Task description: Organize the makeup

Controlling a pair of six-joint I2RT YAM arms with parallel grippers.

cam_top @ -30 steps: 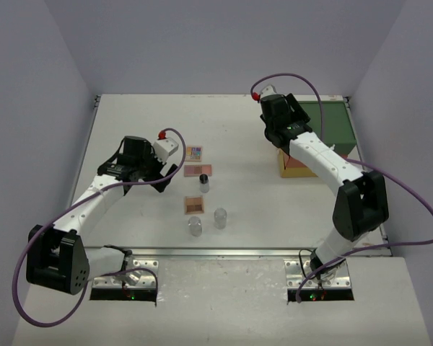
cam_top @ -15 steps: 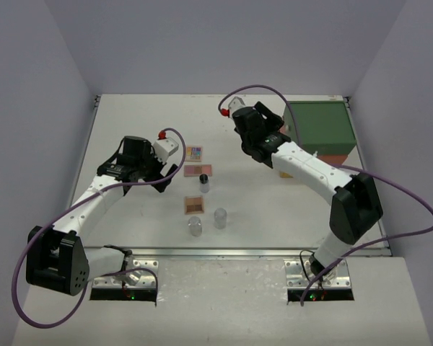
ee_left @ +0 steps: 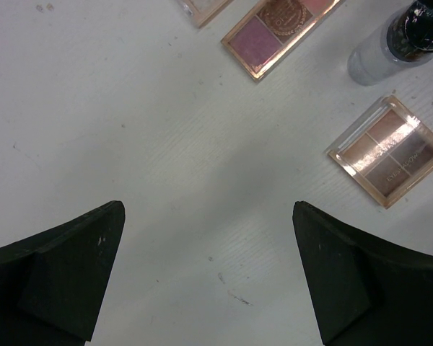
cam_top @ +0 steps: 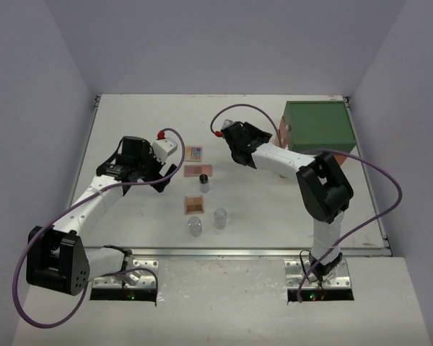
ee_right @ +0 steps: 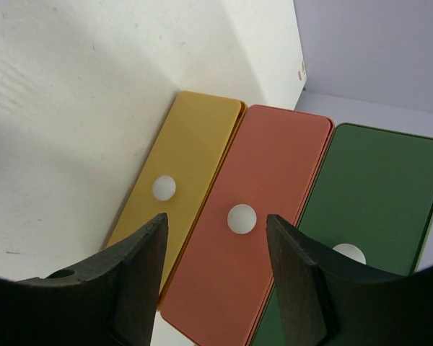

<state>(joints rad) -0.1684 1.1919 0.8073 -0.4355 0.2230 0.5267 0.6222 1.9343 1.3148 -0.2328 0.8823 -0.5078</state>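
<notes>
The left claw is held wide open and empty above the white worktop, left of the flat pink-and-brown square palette and the black-capped clear bottle. The right claw, also parted and empty, is turned toward the pink drawer front of the green-topped box. A drawer opening seems to be prepared: a reach for one knob is called for, the right claw being turned to the drawers.

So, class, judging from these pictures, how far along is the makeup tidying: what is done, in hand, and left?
Done: nothing visibly sorted; the palettes, black-capped bottle and clear jars sit loose on the table. In hand: nothing; the left pincer hovers open beside the palettes, the right pincer is open and empty, facing the drawers of the green box. Left: every item needs placing.
</notes>
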